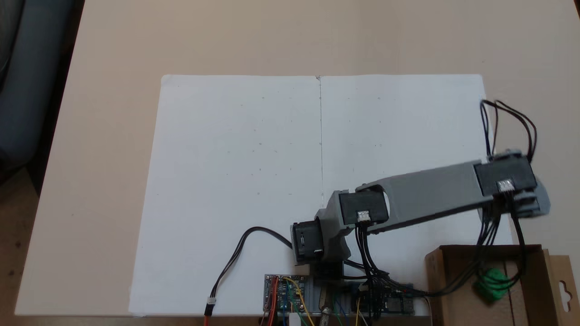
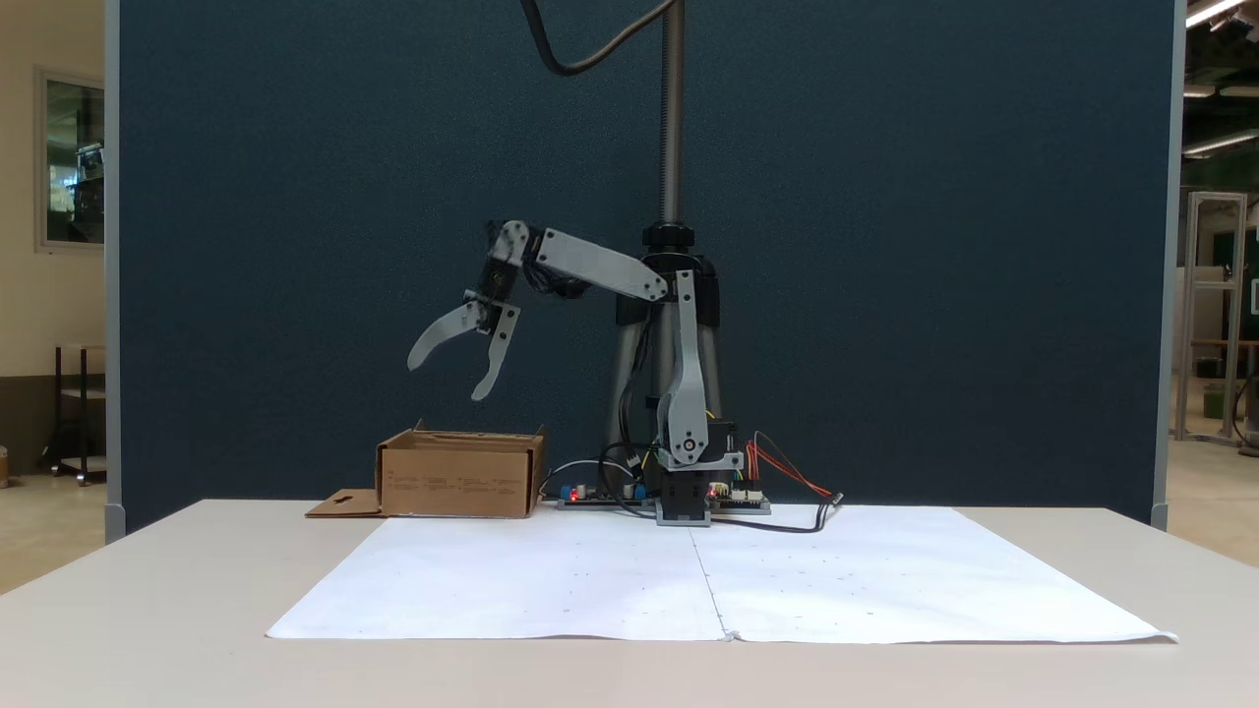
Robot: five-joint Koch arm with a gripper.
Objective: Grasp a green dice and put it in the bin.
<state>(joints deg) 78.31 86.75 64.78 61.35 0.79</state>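
The green dice (image 1: pixel 490 284) lies inside the bin (image 1: pixel 457 294), a shallow brown cardboard box at the lower right of a fixed view, partly crossed by black cables. From the side, the bin (image 2: pixel 459 477) stands left of the arm's base, and its walls hide its inside. My gripper (image 2: pixel 446 380) hangs open beyond the bin, both curved fingers pointing down with nothing between them. The arm's wrist (image 1: pixel 512 188) is beyond the bin's far edge.
Two white paper sheets (image 1: pixel 281 181) cover the middle of the beige table. Circuit boards and wires (image 1: pixel 290 292) sit by the arm's base (image 2: pixel 684 492). The bin's flap (image 2: pixel 344 504) lies flat on the table. A dark blue partition (image 2: pixel 885 246) stands behind.
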